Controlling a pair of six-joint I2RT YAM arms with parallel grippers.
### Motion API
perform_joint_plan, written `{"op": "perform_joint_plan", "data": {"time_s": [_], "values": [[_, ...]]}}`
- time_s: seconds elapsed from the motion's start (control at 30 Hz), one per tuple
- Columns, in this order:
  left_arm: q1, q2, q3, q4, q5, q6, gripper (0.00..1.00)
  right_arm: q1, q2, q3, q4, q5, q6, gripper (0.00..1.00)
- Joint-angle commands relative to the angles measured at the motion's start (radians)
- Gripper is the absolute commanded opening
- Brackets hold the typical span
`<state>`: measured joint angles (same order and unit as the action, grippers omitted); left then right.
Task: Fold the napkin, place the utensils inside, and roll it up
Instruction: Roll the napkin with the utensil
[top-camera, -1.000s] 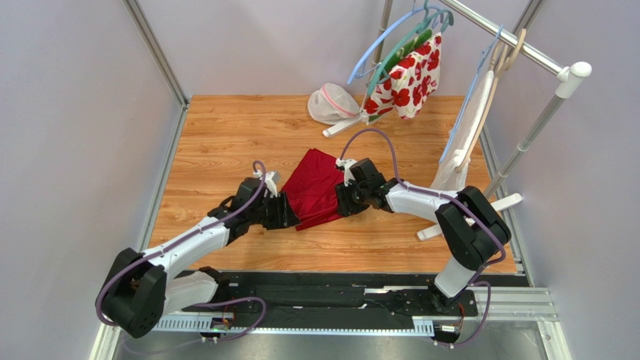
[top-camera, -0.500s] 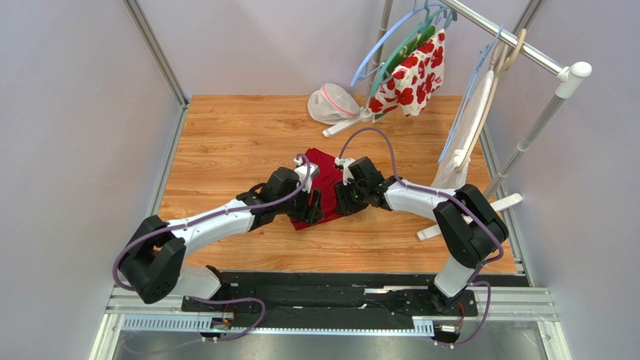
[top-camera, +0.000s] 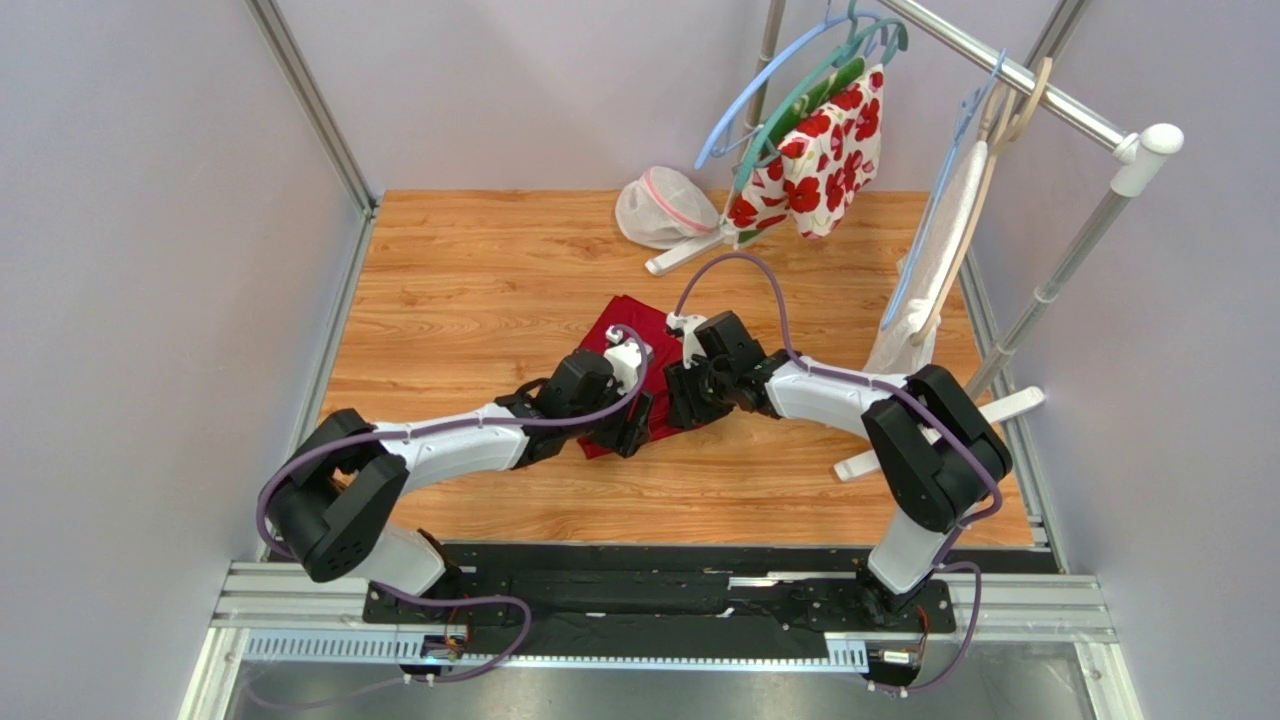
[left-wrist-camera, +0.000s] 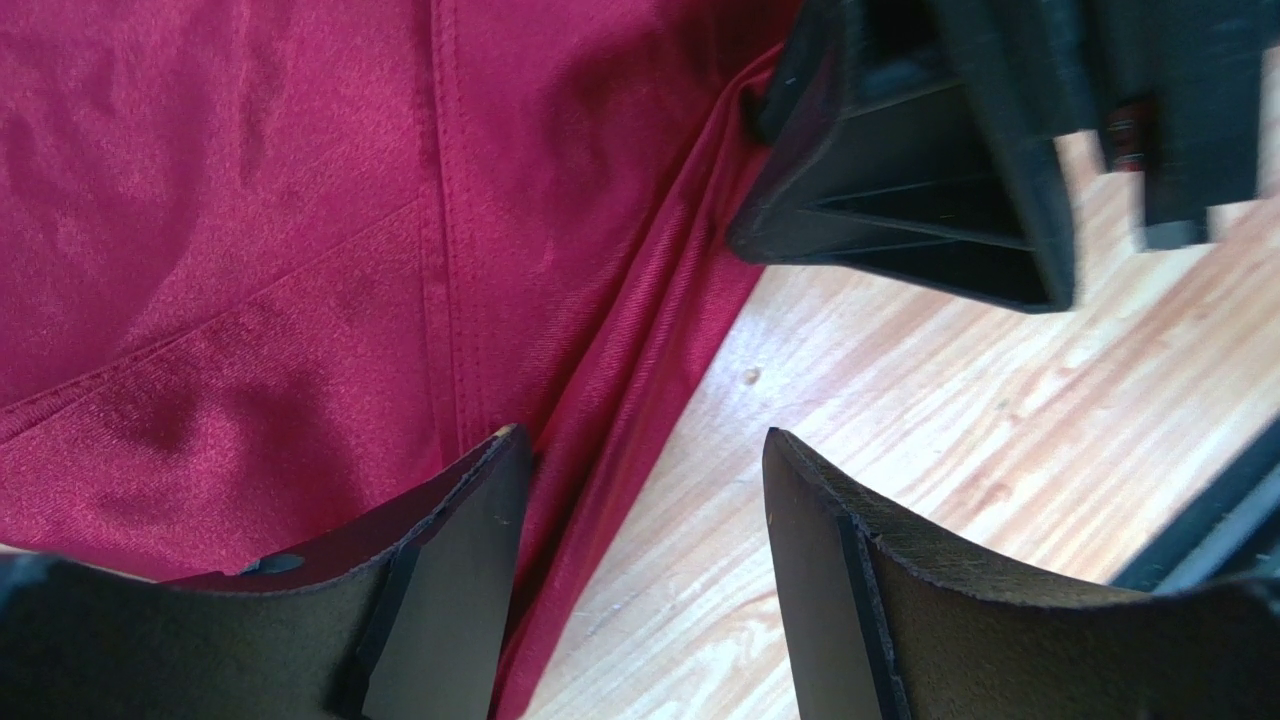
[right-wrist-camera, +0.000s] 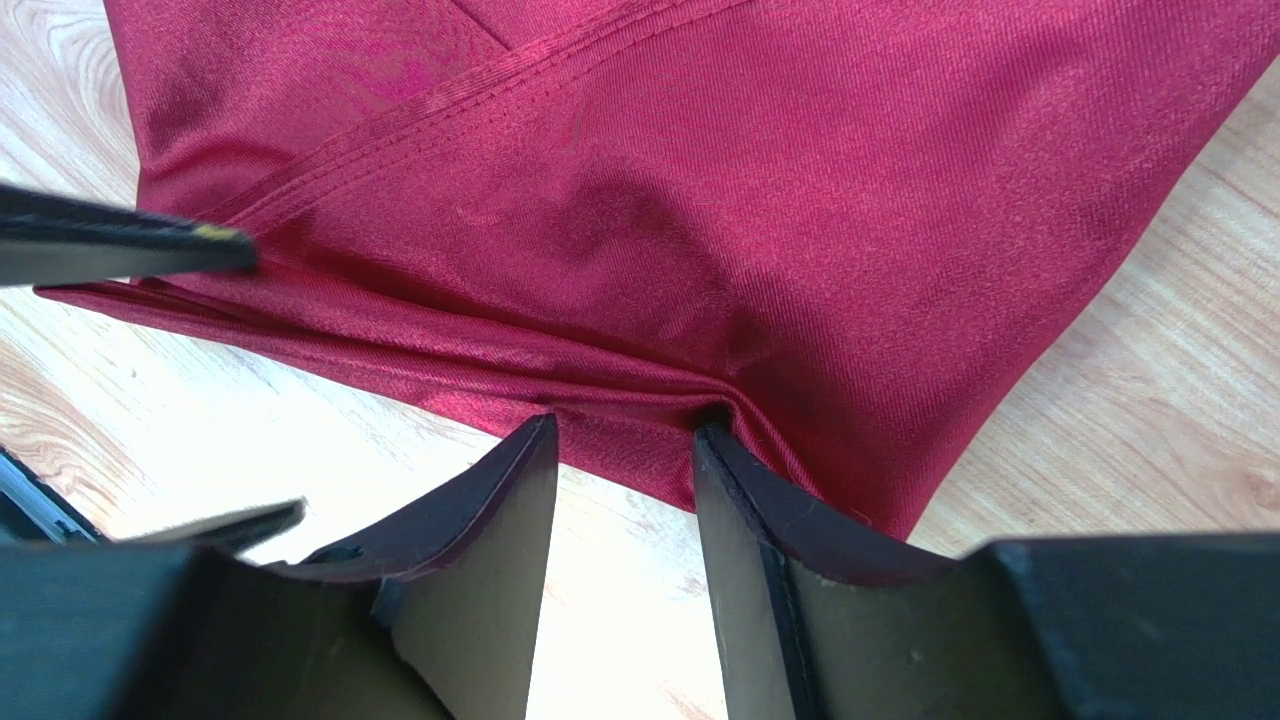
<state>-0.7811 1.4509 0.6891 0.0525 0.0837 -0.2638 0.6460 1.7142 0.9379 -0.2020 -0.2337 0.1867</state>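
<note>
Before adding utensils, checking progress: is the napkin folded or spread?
Folded: the napkin lies in overlapping layers, a hemmed edge crossing its top.

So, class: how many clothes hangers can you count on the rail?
4 visible: a blue hanger and a green hanger by the flowered cloth, and another blue hanger and a wooden hanger further right. Overlaps may hide more.

Napkin (top-camera: 619, 360) lies mid-tabletop (top-camera: 451, 285), left gripper (top-camera: 628, 425) and right gripper (top-camera: 688, 411) meeting at its near edge.
</note>
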Motion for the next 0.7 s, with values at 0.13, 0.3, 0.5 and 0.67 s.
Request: {"op": "perform_joint_plan", "data": {"time_s": [0.13, 0.3, 0.5, 0.67], "values": [[-0.014, 0.049, -0.022, 0.052, -0.012, 0.028, 0.64, 0.003, 0.076, -0.033, -0.103, 0.008, 0.005, 0.45], [-0.015, 0.069, -0.039, 0.05, -0.024, 0.003, 0.44, 0.003, 0.067, -0.03, -0.105, -0.006, 0.008, 0.45], [-0.014, 0.121, -0.028, 0.02, -0.021, -0.031, 0.07, -0.011, -0.022, -0.024, -0.093, -0.09, 0.011, 0.48], [0.002, 0.157, -0.033, 0.015, 0.046, -0.063, 0.0, -0.048, -0.169, -0.031, -0.093, -0.105, -0.022, 0.54]]}}
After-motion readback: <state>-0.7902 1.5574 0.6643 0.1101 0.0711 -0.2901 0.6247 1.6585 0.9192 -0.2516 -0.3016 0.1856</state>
